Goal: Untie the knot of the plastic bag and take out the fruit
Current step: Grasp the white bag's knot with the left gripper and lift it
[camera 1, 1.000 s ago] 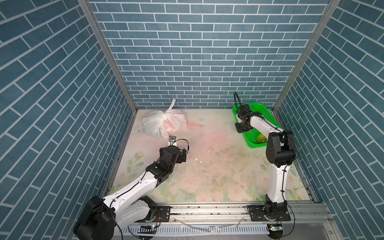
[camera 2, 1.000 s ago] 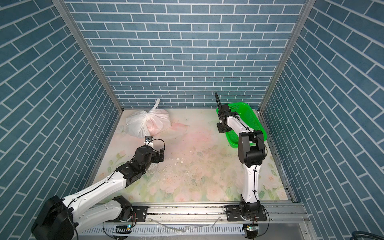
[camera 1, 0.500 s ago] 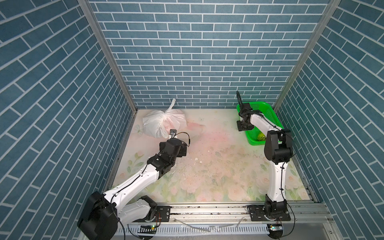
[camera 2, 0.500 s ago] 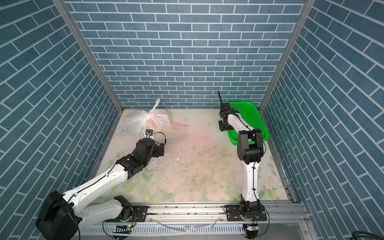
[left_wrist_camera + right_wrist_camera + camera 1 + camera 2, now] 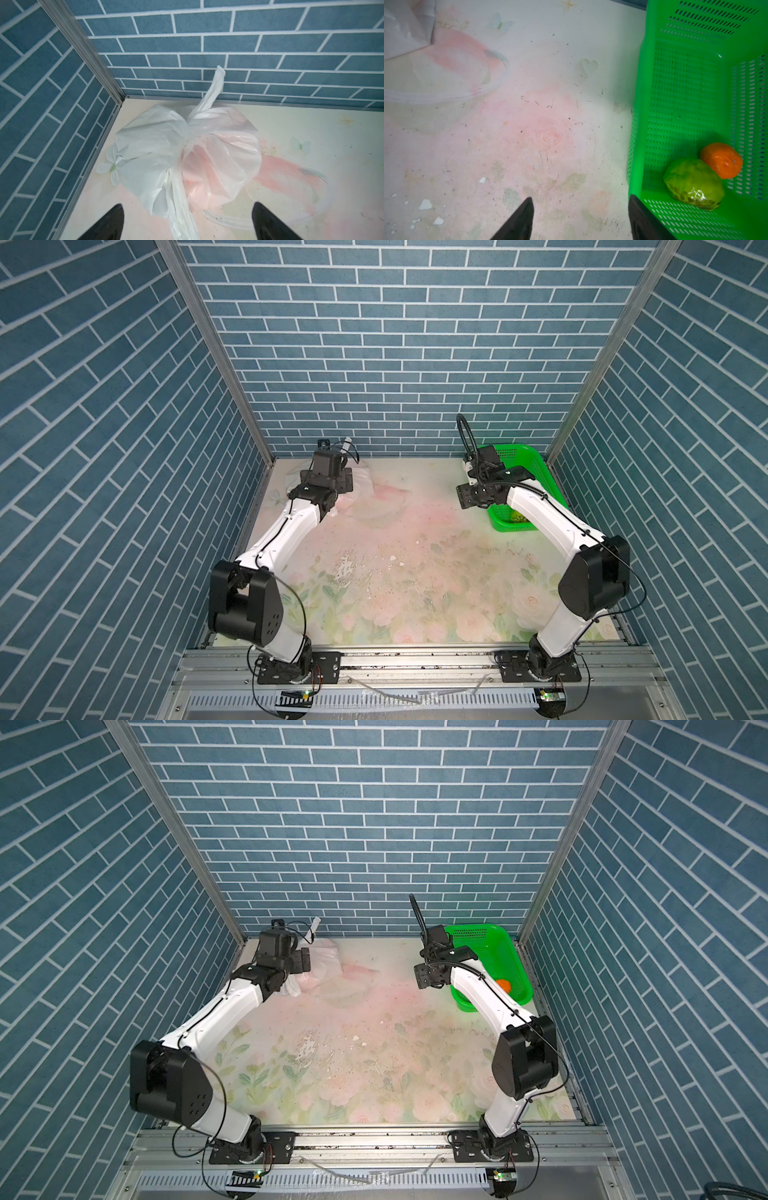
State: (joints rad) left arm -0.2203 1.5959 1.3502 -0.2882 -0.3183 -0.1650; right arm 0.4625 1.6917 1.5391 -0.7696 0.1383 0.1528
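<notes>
The white plastic bag (image 5: 158,145) lies in the table's back left corner and shows in both top views (image 5: 365,485) (image 5: 328,963). Its knot (image 5: 188,135) is a tight bunch on top, and one tail (image 5: 216,87) sticks up against the wall. A pinkish tint shows through the plastic, but no fruit shows plainly. My left gripper (image 5: 188,204) (image 5: 345,481) (image 5: 302,961) is open just short of the bag, and a loose handle strip (image 5: 178,207) runs between its fingers untouched. My right gripper (image 5: 580,197) (image 5: 465,497) (image 5: 422,977) is open and empty over bare table beside the basket.
A green perforated basket (image 5: 675,83) (image 5: 536,472) (image 5: 515,957) stands at the back right. It holds a yellow-green speckled ball (image 5: 693,182) and an orange piece (image 5: 721,160) (image 5: 503,984). Blue brick walls close in the table on three sides. White flecks (image 5: 425,204) lie on the floral mat.
My left arm has reached from mid-table toward the back left corner, up to the bag. My right gripper has opened and risen, shifting a little left, away from the basket.
</notes>
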